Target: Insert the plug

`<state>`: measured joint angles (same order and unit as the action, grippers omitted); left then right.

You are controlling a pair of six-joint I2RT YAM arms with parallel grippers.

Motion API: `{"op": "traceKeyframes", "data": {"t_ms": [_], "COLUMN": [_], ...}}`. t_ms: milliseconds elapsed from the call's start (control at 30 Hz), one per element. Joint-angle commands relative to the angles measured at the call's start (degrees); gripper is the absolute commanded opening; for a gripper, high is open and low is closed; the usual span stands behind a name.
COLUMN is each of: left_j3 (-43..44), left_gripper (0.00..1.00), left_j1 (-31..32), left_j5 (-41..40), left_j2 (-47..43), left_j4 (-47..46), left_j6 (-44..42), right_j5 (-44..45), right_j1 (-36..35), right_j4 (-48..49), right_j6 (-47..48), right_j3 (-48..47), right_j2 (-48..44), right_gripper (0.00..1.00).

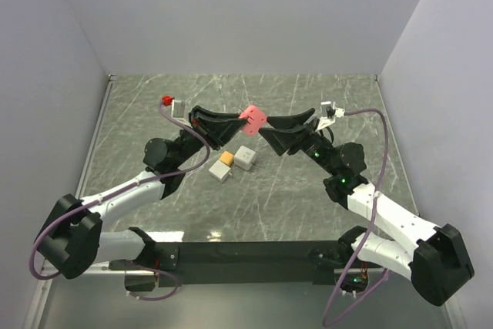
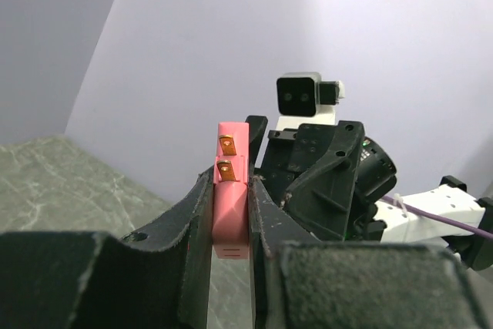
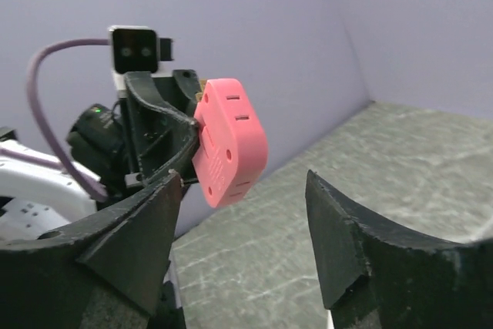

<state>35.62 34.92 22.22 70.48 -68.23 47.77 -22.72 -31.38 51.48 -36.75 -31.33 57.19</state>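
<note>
My left gripper (image 1: 231, 119) is shut on a pink plug adapter (image 1: 253, 119) and holds it in the air above the middle of the table. In the left wrist view the pink adapter (image 2: 230, 198) sits clamped between my fingers with two brass prongs showing at its top. My right gripper (image 1: 286, 125) is open and empty, just right of the adapter and facing it. In the right wrist view the adapter (image 3: 229, 142) hangs ahead of my open gripper (image 3: 243, 221), slots towards me. An orange block (image 1: 226, 159) and two white blocks (image 1: 246, 158) lie on the table below.
The marble table (image 1: 254, 206) is walled by grey panels at left, back and right. A small red-and-white piece (image 1: 168, 102) is on my left arm's wrist. A white piece (image 1: 330, 110) is on my right arm's wrist. Purple cables loop from both arms.
</note>
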Motion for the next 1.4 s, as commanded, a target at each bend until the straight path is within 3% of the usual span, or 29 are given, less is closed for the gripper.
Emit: {"op": "traceKeyframes", "data": {"t_ms": [0, 333, 633, 733, 767, 833, 900, 1033, 1067, 1233, 1367], "left_j3": [1.6, 2.0, 3.8, 4.6, 4.7, 4.5, 4.3, 3.7, 3.1, -0.3, -3.5], "left_gripper": [0.01, 0.01, 0.01, 0.01, 0.01, 0.01, 0.14, 0.58, 0.64, 0.79, 0.79], "left_j1": [0.3, 2.8, 4.1, 4.5, 4.5, 4.5, 4.5, 4.5, 4.5, 4.5, 4.5], "left_j5": [0.0, 1.3, 2.7, 3.6, 3.7, 3.8, 3.4, 2.2, 1.1, -3.1, -10.8], "left_j2": [-0.2, 2.6, 5.5, 6.2, 6.4, 6.5, 6.4, 4.6, 4.1, -1.3, -2.6], "left_j4": [-6.8, -11.8, -14.7, -14.0, -13.7, -13.0, -10.9, -4.4, -2.9, 5.2, 11.7], "left_j6": [1.8, 3.9, 5.0, 5.0, 4.9, 4.5, 3.7, -0.7, -1.7, -10.8, -17.4], "right_j5": [-6.2, -9.3, -11.7, -11.1, -10.8, -9.3, -8.2, -6.3, -5.1, -0.1, 5.9], "right_j1": [0.7, 1.1, 1.2, 1.2, 1.2, 1.4, 1.7, 3.0, 3.2, 4.1, 4.2], "right_j4": [11.0, 19.3, 23.8, 24.8, 24.8, 23.8, 21.0, 13.7, 11.7, -6.2, -21.4], "right_j6": [-3.4, -5.8, -7.4, -7.4, -7.2, -6.1, -4.5, -1.1, -0.1, 9.1, 14.6], "right_j3": [0.4, 1.4, 1.7, 2.2, 2.6, 3.0, 2.9, 0.5, -0.1, -6.7, -12.8], "right_j2": [1.2, 3.8, 5.9, 5.9, 5.5, 4.8, 3.4, 0.9, -0.3, -4.3, -5.8], "right_gripper": [0.71, 0.61, 0.43, 0.31, 0.16, 0.04, 0.00, 0.00, 0.00, 0.00, 0.00]}}
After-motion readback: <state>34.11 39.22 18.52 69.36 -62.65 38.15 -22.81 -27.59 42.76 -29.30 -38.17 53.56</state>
